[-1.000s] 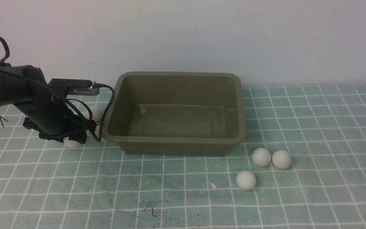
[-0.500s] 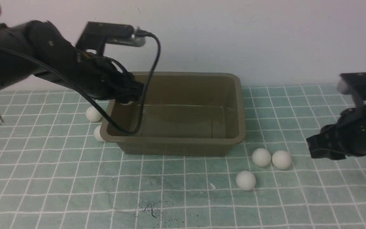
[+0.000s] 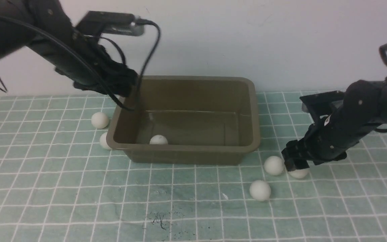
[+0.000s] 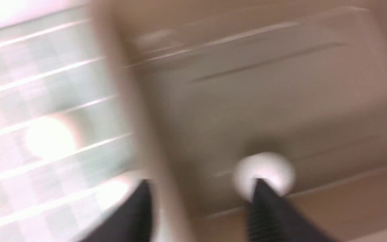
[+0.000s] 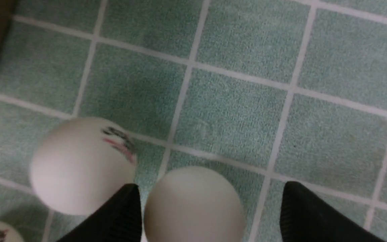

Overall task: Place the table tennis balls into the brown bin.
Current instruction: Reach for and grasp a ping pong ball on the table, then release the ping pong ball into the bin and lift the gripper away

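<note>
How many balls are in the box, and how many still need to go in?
Done: one table tennis ball lies in the brown bin. In hand: the right gripper is open around a ball on the cloth, not yet lifted. Still to go: that ball, two more balls beside it, and two by the bin's left side.

Six white table tennis balls (image 3: 260, 190), one rectangular brown bin (image 3: 186, 156)

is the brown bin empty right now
No, one table tennis ball lies inside the brown bin, close to its near wall.
</note>
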You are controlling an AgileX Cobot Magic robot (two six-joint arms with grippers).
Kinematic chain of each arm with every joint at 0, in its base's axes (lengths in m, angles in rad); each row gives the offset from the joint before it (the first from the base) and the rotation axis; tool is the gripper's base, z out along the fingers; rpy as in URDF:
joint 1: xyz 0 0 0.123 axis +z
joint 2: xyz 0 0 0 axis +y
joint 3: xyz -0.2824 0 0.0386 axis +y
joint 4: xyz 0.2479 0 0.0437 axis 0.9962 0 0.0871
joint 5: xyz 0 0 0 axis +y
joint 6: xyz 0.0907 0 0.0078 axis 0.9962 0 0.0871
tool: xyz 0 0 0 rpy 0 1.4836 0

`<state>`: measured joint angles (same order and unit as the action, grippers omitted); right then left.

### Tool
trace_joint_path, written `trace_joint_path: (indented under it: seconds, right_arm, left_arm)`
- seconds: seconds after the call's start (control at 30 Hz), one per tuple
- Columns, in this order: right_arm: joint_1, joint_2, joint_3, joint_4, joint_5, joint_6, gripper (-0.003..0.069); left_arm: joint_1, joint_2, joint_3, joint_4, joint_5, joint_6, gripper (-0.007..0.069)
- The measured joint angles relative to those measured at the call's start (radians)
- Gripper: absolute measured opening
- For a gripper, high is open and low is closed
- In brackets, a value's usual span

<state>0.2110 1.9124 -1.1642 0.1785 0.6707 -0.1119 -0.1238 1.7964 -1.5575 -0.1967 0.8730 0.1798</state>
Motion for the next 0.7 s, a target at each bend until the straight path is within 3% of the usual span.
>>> trace_joint_path:
  seconds: [0.03, 0.1, 0.2, 0.3, 0.4, 0.6, 0.67, 0.7]
  right_arm:
    - [0.000, 0.018, -0.012, -0.001, 0.021, -0.001, 0.0358]
    - [-0.001, 0.017, -0.032, -0.017, 0.055, -0.003, 0.0351]
    - [-0.006, -0.029, -0.075, -0.043, 0.148, 0.016, 0.0364]
    - [-0.002, -0.109, -0.124, 0.011, 0.177, 0.029, 0.0364]
    - [0.031, -0.163, -0.171, 0.095, 0.157, 0.015, 0.0364]
    - [0.143, -0.067, -0.385, 0.240, 0.130, -0.080, 0.0368]
    - [0.147, -0.032, -0.442, 0.245, 0.148, -0.081, 0.0407]
    - [0.147, -0.021, -0.477, 0.244, 0.181, -0.081, 0.0465]
  left_arm:
    - [0.044, -0.005, -0.002, 0.022, 0.038, -0.005, 0.0127]
    - [0.106, -0.006, 0.002, 0.031, 0.089, -0.004, 0.0044]
    - [0.169, 0.013, 0.030, 0.017, 0.121, 0.031, 0.0002]
    - [0.175, 0.056, 0.043, -0.033, 0.122, 0.094, 0.0008]
    - [0.162, 0.103, 0.046, -0.093, 0.110, 0.162, 0.0056]
    - [0.135, 0.217, 0.046, -0.168, 0.011, 0.195, 0.0362]
    - [0.135, 0.247, 0.046, -0.178, -0.022, 0.195, 0.0464]
    - [0.135, 0.267, 0.046, -0.182, -0.042, 0.195, 0.0503]
